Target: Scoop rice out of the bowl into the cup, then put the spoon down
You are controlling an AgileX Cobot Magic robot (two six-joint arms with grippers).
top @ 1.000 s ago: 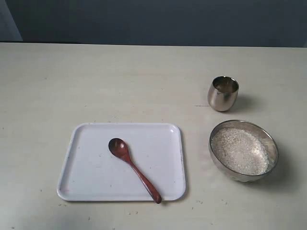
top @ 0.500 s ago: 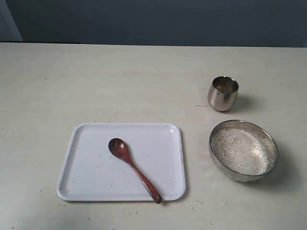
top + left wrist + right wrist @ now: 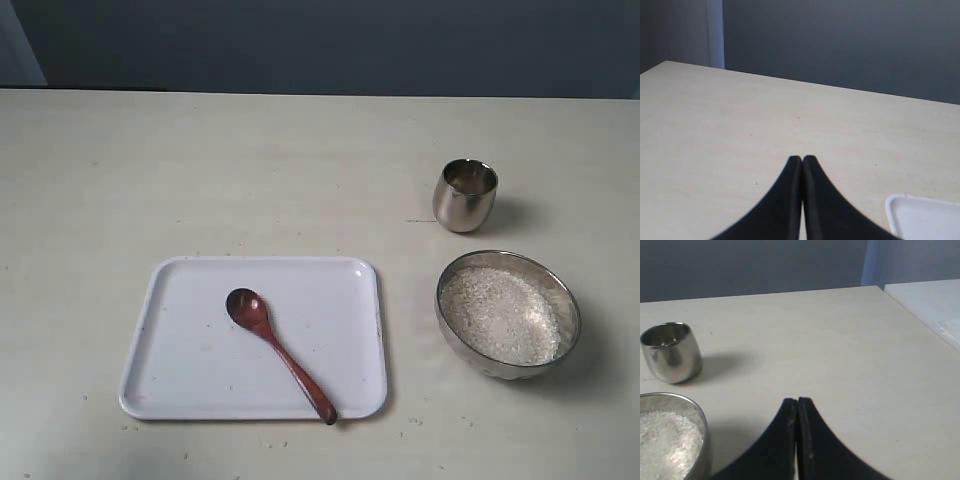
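Note:
The reddish-brown wooden spoon (image 3: pixel 280 353) lies on a white tray (image 3: pixel 170 300), head toward the tray's middle and handle tip at the near rim. To the right stands the wide silver bowl (image 3: pixel 508 314) holding white rice (image 3: pixel 497 313). Behind it is the small steel cup (image 3: pixel 465 195), upright. Neither arm shows in the exterior view. My left gripper (image 3: pixel 802 159) is shut with nothing in it, above bare table beside a tray corner (image 3: pixel 925 217). My right gripper (image 3: pixel 797 400) is shut and holds nothing, near the bowl (image 3: pixel 702 425), its rice (image 3: pixel 667 442) and the cup (image 3: pixel 671 352).
The pale table (image 3: pixel 250 170) stretches wide behind and left of the tray. A dark wall (image 3: pixel 330 45) runs along its far edge. A white surface (image 3: pixel 932 302) lies beyond the table edge in the right wrist view.

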